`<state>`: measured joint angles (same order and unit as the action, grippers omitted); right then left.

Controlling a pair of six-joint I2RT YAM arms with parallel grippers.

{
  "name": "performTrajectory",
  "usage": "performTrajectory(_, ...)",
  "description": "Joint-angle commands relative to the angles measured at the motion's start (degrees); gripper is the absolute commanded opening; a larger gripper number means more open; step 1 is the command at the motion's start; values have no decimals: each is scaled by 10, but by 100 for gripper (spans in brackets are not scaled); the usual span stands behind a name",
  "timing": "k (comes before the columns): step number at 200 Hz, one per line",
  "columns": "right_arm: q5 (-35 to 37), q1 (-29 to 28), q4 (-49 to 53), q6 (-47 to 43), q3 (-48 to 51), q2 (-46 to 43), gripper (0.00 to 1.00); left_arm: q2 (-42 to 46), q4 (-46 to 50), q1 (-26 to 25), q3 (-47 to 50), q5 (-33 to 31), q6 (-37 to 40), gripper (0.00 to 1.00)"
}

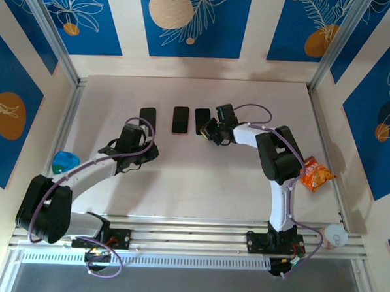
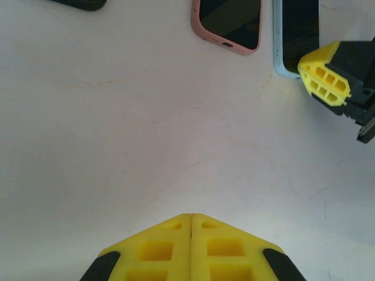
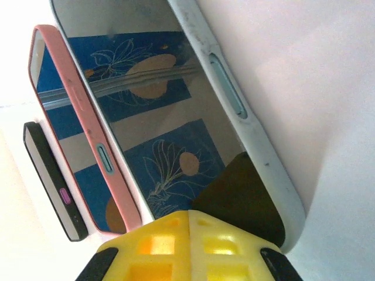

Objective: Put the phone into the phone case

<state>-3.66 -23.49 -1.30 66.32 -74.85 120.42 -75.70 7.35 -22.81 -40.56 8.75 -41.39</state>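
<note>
Three phones lie in a row at the back of the table. The right one point(image 1: 202, 121) sits in a pale blue phone case point(image 3: 252, 129), and its glossy screen point(image 3: 176, 117) mirrors the walls. My right gripper point(image 1: 207, 130) is shut, holding nothing, with its yellow tips point(image 3: 188, 218) over that screen's near corner; whether they touch it I cannot tell. Beside it lie a phone in a pink case point(image 1: 180, 120) and a dark one point(image 1: 147, 117). My left gripper point(image 2: 191, 219) is shut and empty above bare table, short of the row.
An orange snack bag point(image 1: 316, 174) lies at the right edge of the table and a blue-green object point(image 1: 64, 161) at the left. A white round thing point(image 1: 335, 235) rests on the front rail. Walls close in the back and both sides.
</note>
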Motion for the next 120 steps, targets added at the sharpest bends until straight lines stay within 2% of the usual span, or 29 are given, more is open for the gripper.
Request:
performTrajectory(1, -8, 4, 41, -35, -19, 28, 0, 1, 17, 8, -12, -12, 16, 0)
performTrajectory(24, -13, 5, 9, -73, 9, -33, 0, 2, 28, 9, -22, -22, 23, 0)
performTrajectory(30, -17, 7, 10, -91, 12, -54, 1, 4, 32, 9, -24, -27, 25, 9)
performTrajectory(38, -28, 11, 23, -120, 8, -79, 13, 7, 39, 9, -30, -38, 30, 29)
performTrajectory(46, -31, 14, 52, -156, -1, -105, 34, 11, 46, 10, -35, -50, 35, 45)
performTrajectory(56, -17, 16, 94, -201, -9, -138, 60, 14, 55, 11, -44, -65, 46, 56)
performTrajectory(67, 1, 21, 132, -249, -7, -178, 71, 18, 66, 14, -57, -84, 61, 68)
performTrajectory(76, 1, 30, 148, -287, 5, -211, 76, 19, 73, 17, -69, -100, 82, 72)
performTrajectory(97, -1, 63, 158, -375, 68, -291, 78, 11, 79, 30, -94, -141, 145, 78)
performTrajectory(120, 39, 113, 148, -429, 152, -369, 79, -15, 99, 49, -133, -175, 212, 79)
